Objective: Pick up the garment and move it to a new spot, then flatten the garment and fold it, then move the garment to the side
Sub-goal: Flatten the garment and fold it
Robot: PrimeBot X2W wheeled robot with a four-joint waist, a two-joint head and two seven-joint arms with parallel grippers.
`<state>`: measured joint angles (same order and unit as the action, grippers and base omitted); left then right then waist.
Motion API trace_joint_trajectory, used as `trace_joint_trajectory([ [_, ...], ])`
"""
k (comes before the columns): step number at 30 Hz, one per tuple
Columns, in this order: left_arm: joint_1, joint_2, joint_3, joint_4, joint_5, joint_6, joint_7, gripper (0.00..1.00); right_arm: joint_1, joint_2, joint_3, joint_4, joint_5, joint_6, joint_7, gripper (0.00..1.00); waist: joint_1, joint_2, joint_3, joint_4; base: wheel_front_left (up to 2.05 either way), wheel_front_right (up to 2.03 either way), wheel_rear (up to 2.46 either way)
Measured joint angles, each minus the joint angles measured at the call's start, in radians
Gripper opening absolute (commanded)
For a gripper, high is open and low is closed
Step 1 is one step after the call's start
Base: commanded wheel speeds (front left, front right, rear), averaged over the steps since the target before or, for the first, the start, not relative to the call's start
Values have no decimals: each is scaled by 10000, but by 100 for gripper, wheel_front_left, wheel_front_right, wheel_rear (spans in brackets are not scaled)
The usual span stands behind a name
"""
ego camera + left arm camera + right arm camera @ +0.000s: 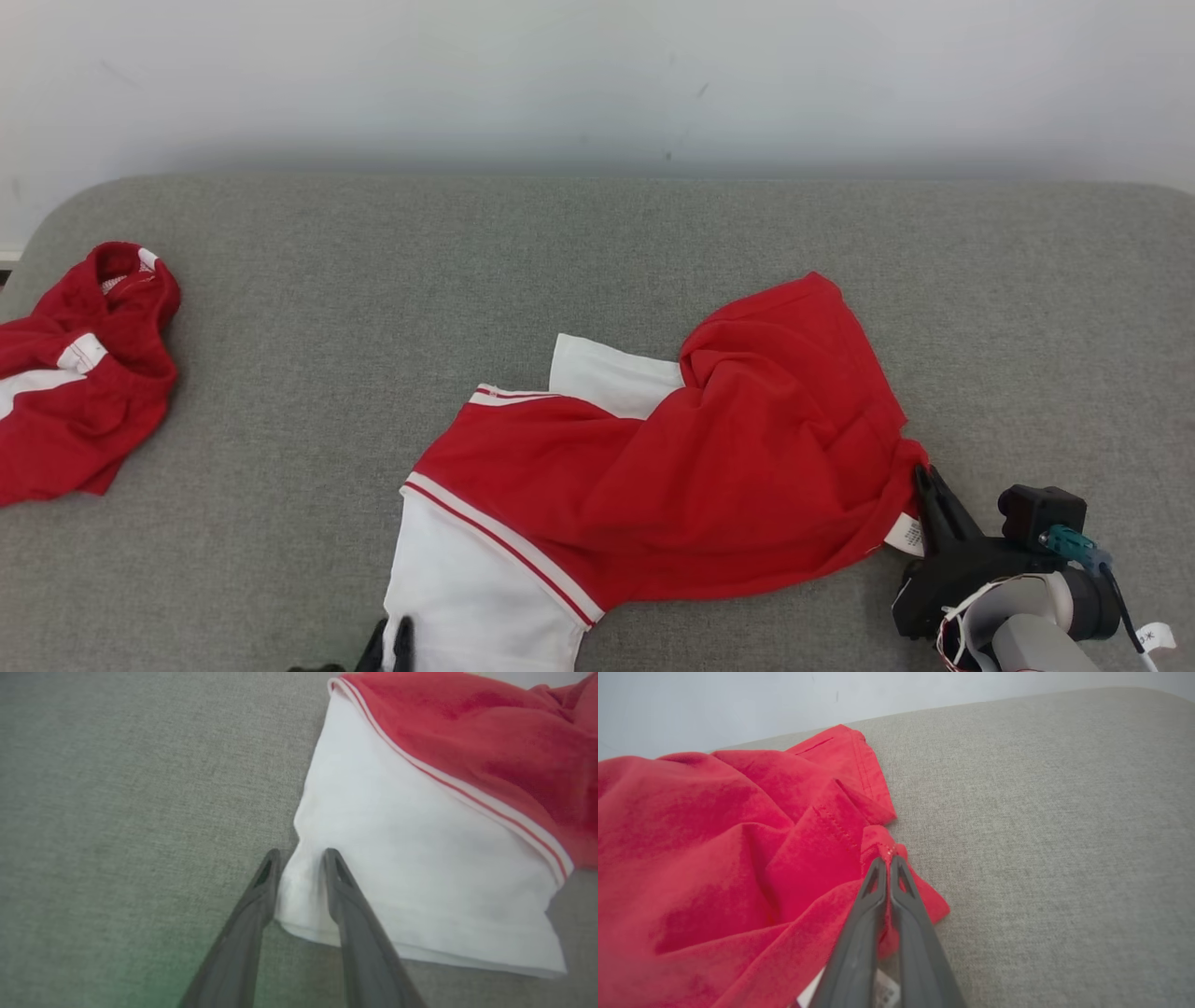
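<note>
— Two pincers at the garment (653, 467) mid-bench (280, 327): right pincer (888, 861) clamped on its red hem, left pincer (301, 854) apart, astride the white corner.
— Looks light, limp; corners should grip best.

Lighting: bright, even and diffuse, no glare. The garment (709, 448) throws only a thin soft shadow on the grey table (373, 280) under its near hem, and a broad dim band lies along the wall (597, 75) beyond it. Left wrist view soft throughout, with a green cast down and left of the garment; right wrist view sharp on the garment's stitched folds, blurred on its nearest cloth.
</note>
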<state>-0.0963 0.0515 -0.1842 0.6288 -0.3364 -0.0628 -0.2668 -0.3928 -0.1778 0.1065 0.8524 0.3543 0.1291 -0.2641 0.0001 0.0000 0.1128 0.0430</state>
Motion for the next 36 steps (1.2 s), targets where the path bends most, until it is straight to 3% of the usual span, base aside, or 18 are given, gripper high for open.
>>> trace_joint_trajectory([
  [8, 62, -6, 19, -303, -238, 8, 13, 0, 722, -17, -499, -1337, 109, 0, 0, 0, 0, 0, -8, 56, 0, 0, 0],
  [15, 1027, -29, 393, -1964, -424, 105, 40, 0, 2591, 31, -1327, -3638, 190, 10, 0, 0, 0, 0, -87, 36, 0, 0, 0],
  [22, 1612, -27, 570, -3264, -414, 180, 42, 0, 3963, 15, -1528, -5260, 334, 10, 2, 0, -1, 0, -90, -56, 0, 0, 0],
  [29, 1246, -29, 794, -4161, -564, 0, 42, 0, 3892, -182, -1425, -6387, 786, 10, 123, 0, -1, 0, -69, -231, 0, 0, 0],
  [36, -1227, 282, 949, -4025, -930, -433, 433, 0, 2151, -715, -1139, -6610, 1264, 10, 988, 0, -1, 0, 94, -432, 0, 0, 0],
])
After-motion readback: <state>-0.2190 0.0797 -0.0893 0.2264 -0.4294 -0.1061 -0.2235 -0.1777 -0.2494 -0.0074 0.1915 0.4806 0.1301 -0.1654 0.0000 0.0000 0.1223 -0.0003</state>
